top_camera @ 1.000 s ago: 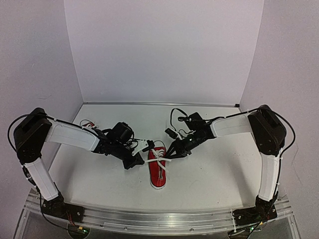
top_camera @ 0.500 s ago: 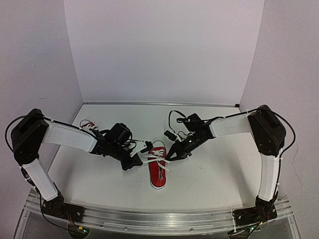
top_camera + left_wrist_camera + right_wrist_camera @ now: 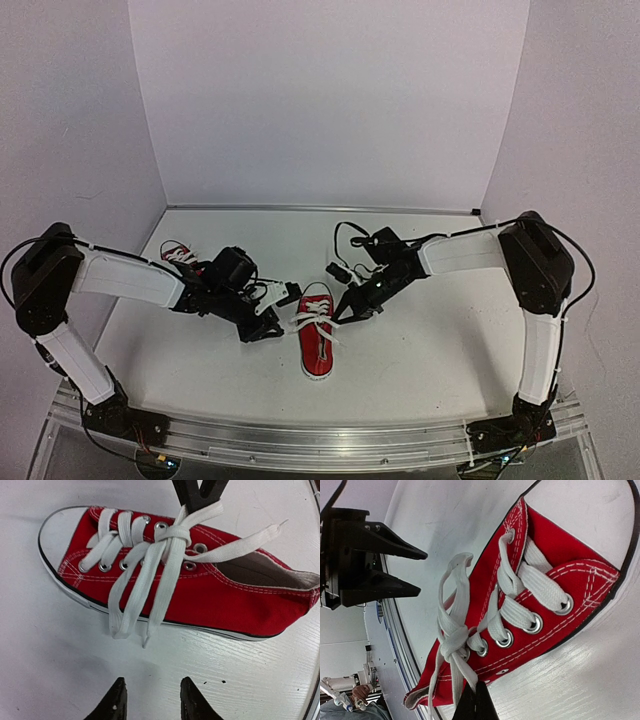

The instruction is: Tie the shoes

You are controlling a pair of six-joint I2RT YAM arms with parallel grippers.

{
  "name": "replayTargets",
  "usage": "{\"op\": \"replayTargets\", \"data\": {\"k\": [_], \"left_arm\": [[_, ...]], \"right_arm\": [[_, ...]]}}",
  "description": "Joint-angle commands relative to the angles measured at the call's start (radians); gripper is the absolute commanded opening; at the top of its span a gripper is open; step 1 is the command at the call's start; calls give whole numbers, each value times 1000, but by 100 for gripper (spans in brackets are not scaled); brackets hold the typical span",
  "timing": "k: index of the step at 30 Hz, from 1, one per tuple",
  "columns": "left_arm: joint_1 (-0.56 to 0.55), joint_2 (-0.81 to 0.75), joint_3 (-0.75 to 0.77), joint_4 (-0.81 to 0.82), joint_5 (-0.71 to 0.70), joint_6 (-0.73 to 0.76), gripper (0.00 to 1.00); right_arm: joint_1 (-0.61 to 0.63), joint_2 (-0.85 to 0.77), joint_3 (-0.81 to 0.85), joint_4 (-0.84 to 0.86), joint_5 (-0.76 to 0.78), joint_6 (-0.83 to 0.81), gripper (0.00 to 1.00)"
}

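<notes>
While right pincer (image 3: 474, 694) pinches flat lace (image 3: 454, 630): red canvas shoe (image 3: 555, 565).

A robotics lab cell: plain white panels (image 3: 330, 100) wall in a white table (image 3: 440, 350) with an aluminium mounting rail (image 3: 320, 442).

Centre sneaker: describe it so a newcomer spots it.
On the white table, look dead centre. A red canvas sneaker lies there, its white lace pinched by the right hand; the other red sneaker sits far left, beyond the left arm.
</notes>
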Motion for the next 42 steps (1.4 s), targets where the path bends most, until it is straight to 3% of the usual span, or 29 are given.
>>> {"op": "replayTargets", "data": {"k": [1,6,19,27,32,36,38,42], "left_arm": [[32,-79,-25,126,-57,5,40],[52,-6,23,129,-62,86,44],[46,138,131,178,78,233,55],[19,185,190,109,97,283,56],[14,222,234,85,58,275,42],[13,226,261,36,22,246,11],[13,209,237,43,3,230,0],[14,174,205,30,-54,196,0]], "right_arm": [[2,-83,16,-10,53,3,0],[-2,-94,1,-10,82,7,0],[-11,-91,-9,-10,93,12,0],[-13,-90,-7,-10,91,16,0],[-15,-96,-16,-10,95,16,0],[-25,-113,-37,-10,106,19,0],[-31,-124,-56,-10,118,21,0],[-46,-139,-89,-10,143,27,0]]}}
